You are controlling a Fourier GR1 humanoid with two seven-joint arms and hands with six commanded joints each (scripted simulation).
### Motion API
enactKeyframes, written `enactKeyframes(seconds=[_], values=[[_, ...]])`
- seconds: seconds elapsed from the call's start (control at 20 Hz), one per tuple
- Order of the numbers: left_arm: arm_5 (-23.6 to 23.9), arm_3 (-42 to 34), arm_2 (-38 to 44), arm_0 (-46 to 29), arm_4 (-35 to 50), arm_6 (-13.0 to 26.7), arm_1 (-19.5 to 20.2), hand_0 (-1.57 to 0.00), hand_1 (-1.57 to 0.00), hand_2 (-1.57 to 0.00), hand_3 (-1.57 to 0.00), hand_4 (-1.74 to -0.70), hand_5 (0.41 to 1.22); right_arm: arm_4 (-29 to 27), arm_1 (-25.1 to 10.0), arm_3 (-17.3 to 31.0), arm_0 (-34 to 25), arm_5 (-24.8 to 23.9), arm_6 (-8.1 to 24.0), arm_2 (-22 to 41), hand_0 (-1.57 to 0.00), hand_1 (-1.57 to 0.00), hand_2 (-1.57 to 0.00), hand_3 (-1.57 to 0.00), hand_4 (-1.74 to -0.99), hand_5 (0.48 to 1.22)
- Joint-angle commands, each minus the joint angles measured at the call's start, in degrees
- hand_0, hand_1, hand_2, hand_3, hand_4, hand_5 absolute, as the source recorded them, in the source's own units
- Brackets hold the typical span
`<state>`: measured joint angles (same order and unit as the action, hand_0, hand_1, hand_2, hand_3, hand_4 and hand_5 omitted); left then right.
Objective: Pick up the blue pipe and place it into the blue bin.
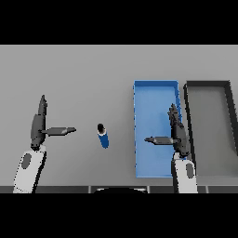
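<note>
Seeing bins: we log blue bin [155, 88] holding no pipe, dark bin [208, 86] beside it.
Pipe: blue pipe [103, 135] on table [83, 74].
Hands: right hand [175, 132] over blue bin, left hand [41, 125] left of pipe; both straight-fingered, holding nothing.

White forearms, each dark robot hand [38, 125] slender-fingered

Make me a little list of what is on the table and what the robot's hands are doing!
blue pipe: standing on the grey table, between the hands, untouched
blue bin: right of the pipe, nothing in it
dark bin: right of the blue bin
left hand: open, left of the pipe
right hand: open, over the blue bin
pipe in bin: not yet
</note>
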<state>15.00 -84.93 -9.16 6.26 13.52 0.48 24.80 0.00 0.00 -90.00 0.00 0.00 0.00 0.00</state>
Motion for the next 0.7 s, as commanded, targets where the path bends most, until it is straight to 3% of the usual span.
enactKeyframes(seconds=[0.0, 0.25, 0.3, 0.4, 0.65], values=[[0.0, 0.1, 0.0, 0.1, 0.0, -0.2, 0.0, 0.00, 0.00, 0.00, 0.00, -0.97, 0.594, 0.0, 0.0, 0.1, -0.1, -0.1, 0.1, 0.0, 0.00, 0.00, 0.00, 0.00, -1.210, 0.594], [-0.2, 0.4, 0.2, 0.5, 0.3, 0.0, -0.1, 0.00, 0.00, 0.00, 0.00, -0.97, 0.594, 0.0, -0.1, 0.9, -1.0, -0.2, 0.5, -0.3, 0.00, 0.00, 0.00, 0.00, -1.210, 0.594], [-7.2, 0.4, -2.1, 0.7, -0.2, -2.2, 4.0, 0.00, 0.00, 0.00, 0.00, -0.97, 0.594, 4.5, -4.1, -0.5, -0.5, 1.1, -2.4, 1.9, 0.00, 0.00, 0.00, 0.00, -1.210, 0.594], [-15.1, 1.2, -2.9, 0.8, 0.3, -5.4, 9.1, 0.00, 0.00, 0.00, 0.00, -0.97, 0.596, 9.5, -7.3, -2.4, 1.3, 2.1, -5.0, 4.9, 0.00, 0.00, 0.00, 0.00, -1.198, 0.589], [-20.1, 1.3, -4.7, 0.6, -0.2, -8.2, 10.8, 0.00, 0.00, 0.00, 0.00, -0.97, 0.593, 12.1, -8.9, -4.7, 2.3, 2.7, -3.8, 6.6, 0.00, 0.00, 0.00, 0.00, -1.187, 0.585]])
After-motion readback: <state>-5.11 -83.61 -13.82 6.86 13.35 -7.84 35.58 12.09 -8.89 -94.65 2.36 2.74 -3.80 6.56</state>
